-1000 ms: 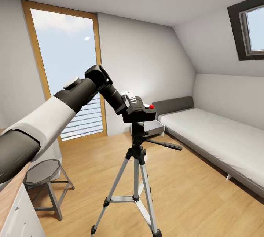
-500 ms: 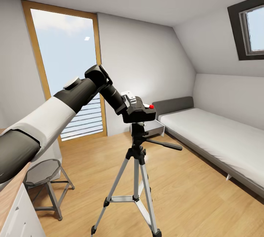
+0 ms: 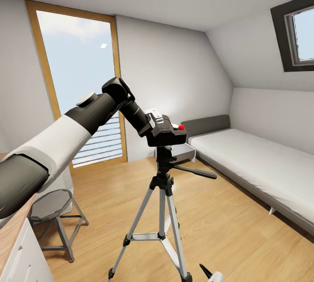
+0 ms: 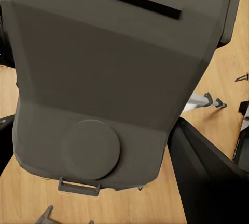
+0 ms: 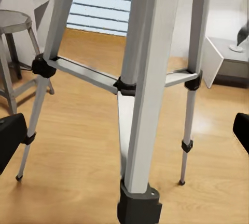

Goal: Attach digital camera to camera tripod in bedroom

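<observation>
Digital camera (image 3: 168, 130) sitting atop camera tripod (image 3: 162, 194) head, gripped by left gripper (image 3: 158, 125); right gripper's (image 3: 213, 276) opening indeterminate.

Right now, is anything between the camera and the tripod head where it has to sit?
Nothing visible. In the head view the digital camera in the left gripper sits directly over the camera tripod, with no gap or object showing between them. I cannot tell whether it is locked on.
</observation>
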Controlling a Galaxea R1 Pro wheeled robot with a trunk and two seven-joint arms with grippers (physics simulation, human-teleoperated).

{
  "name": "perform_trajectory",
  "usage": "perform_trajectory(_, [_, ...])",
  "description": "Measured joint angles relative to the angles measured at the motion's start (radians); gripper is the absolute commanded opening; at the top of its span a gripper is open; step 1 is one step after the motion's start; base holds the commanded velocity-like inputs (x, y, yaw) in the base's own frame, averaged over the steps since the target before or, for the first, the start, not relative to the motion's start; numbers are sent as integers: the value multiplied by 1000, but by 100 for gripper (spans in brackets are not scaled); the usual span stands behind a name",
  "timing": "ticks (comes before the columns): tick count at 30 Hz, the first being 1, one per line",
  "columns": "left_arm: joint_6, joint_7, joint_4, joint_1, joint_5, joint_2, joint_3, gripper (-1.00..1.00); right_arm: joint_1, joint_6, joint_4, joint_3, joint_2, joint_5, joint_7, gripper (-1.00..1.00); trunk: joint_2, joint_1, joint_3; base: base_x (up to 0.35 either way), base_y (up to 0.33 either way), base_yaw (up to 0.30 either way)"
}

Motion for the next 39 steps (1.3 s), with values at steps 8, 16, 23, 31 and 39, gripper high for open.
perform_trajectory(8, [0, 0, 0, 0, -1, -3, 0, -100, 0, 99, -95, 0, 0, 0, 0, 100, 0, 0, 0, 0, 0, 0])
perform_trajectory(16, [0, 0, 0, 0, -1, -4, 0, -100, 0, 157, -120, -3, 0, 0, -1, 100, 0, 0, 0, 0, 0, 0])
perform_trajectory(23, [0, 0, 0, 0, 0, -5, 0, -100, -1, 221, -131, -7, 2, -1, 0, 100, 0, 0, 0, 0, 0, 0])
perform_trajectory(31, [0, 0, 0, 0, 1, -8, -1, -100, -1, 283, -173, -8, 5, -2, 0, 100, 0, 0, 0, 0, 0, 0])
perform_trajectory(39, [0, 1, -2, 0, 1, -10, -1, -100, -2, 356, -263, -8, 6, -1, 0, 100, 0, 0, 0, 0, 0, 0])
